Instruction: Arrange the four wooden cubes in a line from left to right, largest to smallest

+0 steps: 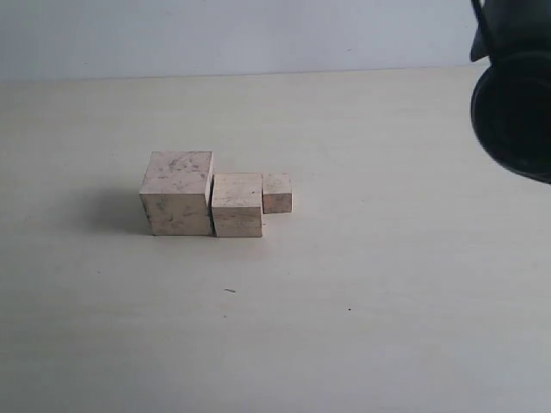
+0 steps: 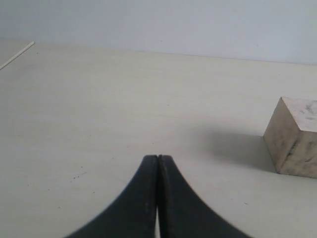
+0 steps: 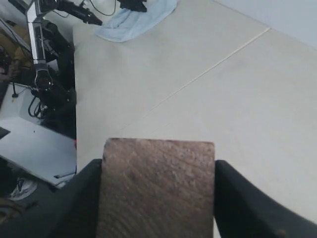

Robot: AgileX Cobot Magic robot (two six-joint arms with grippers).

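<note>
Right gripper (image 3: 158,167) grasps the fourth cube (image 3: 157,203); the row of three (image 1: 237,205) sits on the bench (image 1: 362,344).
Left gripper (image 2: 157,163) clenched empty; next, likely slot the held cube in by size.

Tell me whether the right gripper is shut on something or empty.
Shut on a brownish wooden cube: the right wrist view shows the right gripper's black fingers pressed against the cube's two opposite sides.

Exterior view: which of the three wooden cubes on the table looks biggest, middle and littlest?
1. Left cube, biggest.
2. Middle cube.
3. Right cube, littlest, though it sits slightly farther back.
The fourth cube is in the right claw.
</note>
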